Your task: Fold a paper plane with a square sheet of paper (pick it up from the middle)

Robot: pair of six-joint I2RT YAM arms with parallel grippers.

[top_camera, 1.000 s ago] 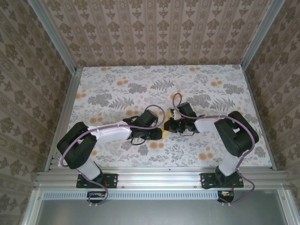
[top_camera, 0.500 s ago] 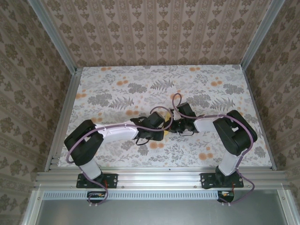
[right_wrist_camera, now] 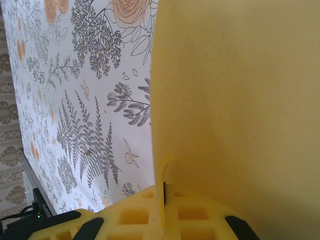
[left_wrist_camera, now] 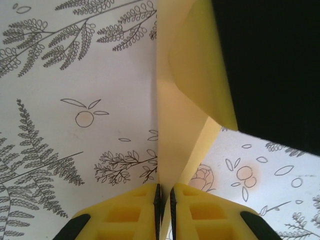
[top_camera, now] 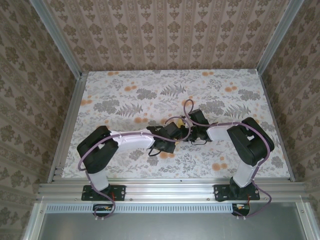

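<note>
Yellow and thin, the folded sheet of paper (left_wrist_camera: 175, 130) stands on its edge over the middle of the flower-print table top (top_camera: 125, 100); the left gripper (left_wrist_camera: 164, 192) has its yellow fingers still closing on one edge of it; the right gripper (right_wrist_camera: 164, 195) pinches the same sheet; both grippers meet over the table's middle, very close together.

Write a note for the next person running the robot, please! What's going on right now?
Left gripper: still closing on the paper at its edge.
Right gripper: shut on the paper.
Paper: held upright between both grippers over the table, around its middle, with layers folded over.
Done: picked up, folding begun.
Left: the remaining folds; not dart-shaped yet.
</note>
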